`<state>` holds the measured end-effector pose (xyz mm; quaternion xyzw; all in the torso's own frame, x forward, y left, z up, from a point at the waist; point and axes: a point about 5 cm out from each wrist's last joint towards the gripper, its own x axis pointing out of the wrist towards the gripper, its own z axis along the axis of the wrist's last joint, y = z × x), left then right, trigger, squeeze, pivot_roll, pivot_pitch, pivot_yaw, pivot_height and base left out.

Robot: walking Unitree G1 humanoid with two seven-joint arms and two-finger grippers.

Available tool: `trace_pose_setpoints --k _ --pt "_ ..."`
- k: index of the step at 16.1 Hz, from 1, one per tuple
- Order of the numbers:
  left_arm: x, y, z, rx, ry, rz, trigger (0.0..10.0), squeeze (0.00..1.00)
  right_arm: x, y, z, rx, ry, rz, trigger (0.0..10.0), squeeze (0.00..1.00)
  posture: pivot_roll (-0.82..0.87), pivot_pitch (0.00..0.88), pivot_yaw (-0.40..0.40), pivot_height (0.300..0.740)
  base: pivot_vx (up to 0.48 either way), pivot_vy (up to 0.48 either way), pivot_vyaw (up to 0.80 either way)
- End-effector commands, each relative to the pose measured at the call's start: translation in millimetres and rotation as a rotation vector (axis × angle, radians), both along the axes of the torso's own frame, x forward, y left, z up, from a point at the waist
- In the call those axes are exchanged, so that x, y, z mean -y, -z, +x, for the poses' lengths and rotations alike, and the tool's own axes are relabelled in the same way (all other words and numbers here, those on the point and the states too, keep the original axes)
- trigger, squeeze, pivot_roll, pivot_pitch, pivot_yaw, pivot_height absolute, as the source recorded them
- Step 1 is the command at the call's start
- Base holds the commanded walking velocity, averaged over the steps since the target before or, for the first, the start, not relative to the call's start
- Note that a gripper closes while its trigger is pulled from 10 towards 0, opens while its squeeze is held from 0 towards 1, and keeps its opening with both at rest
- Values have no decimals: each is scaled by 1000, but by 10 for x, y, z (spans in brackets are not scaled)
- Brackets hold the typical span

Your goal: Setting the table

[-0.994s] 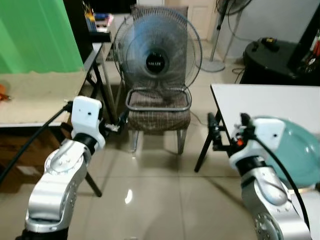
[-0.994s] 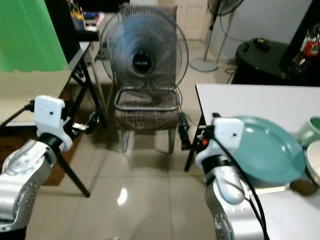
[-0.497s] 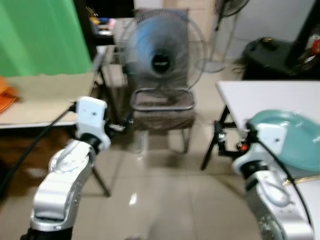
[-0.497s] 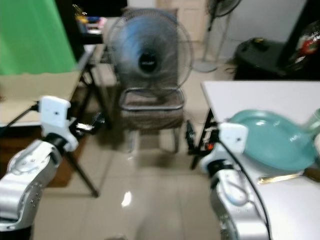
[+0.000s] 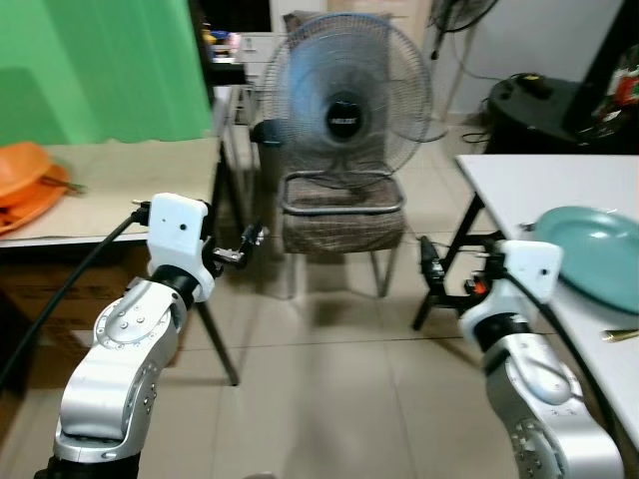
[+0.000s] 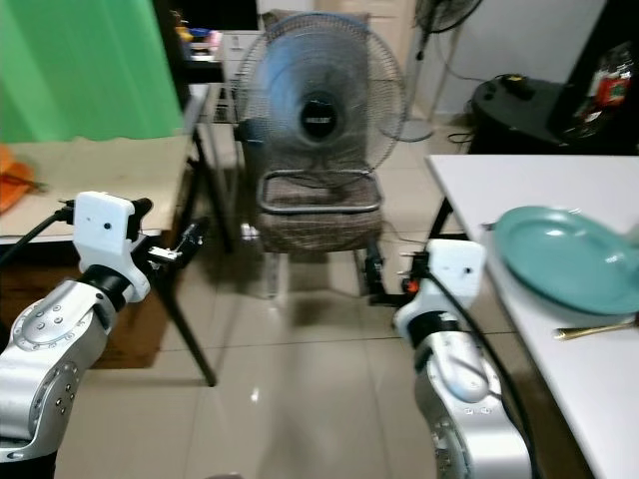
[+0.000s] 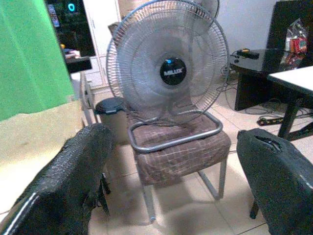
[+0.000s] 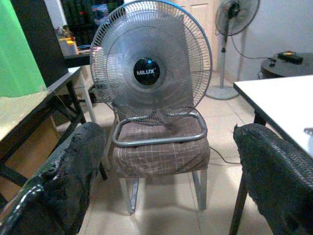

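both grippers spread, empty; teal plate (image 5: 591, 267) on white table (image 5: 519, 182).

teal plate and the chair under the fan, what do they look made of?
Teal plate: probably glazed ceramic or melamine; smooth, even colour with a faint sheen. Chair: bare metal tube frame with bright highlights, seat in brown checked woven fabric, matte and slightly sagging.

2 silver arms, white wrist blocks, black cables, textured black fingers (image 7: 73, 181)

A lived-in home room.
Tiled floor (image 5: 319, 389), an electric fan (image 5: 345, 95) on a checked chair (image 5: 342, 222), a plate (image 5: 591, 255) on a white tabletop (image 5: 529, 180).
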<state>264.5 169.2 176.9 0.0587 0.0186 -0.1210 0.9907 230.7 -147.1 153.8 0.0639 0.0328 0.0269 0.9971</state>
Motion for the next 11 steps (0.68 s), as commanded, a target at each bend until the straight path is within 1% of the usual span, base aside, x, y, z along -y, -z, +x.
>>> trace_pose_setpoints --k 1,6,11 --pt "-27 -12 -5 0 -14 7 10000 0 -34 1 0 -9 -18 26 10000 0 45 0 15 740 0 300 0" --pt "-23 -14 -2 -1 -19 -2 10000 0 -38 -13 2 3 -32 13 10000 0 44 0 10 740 0 303 0" --pt "-24 -22 13 0 -22 -5 10000 0 -40 -21 21 0 -45 31 10000 0 45 0 8 740 0 351 0"
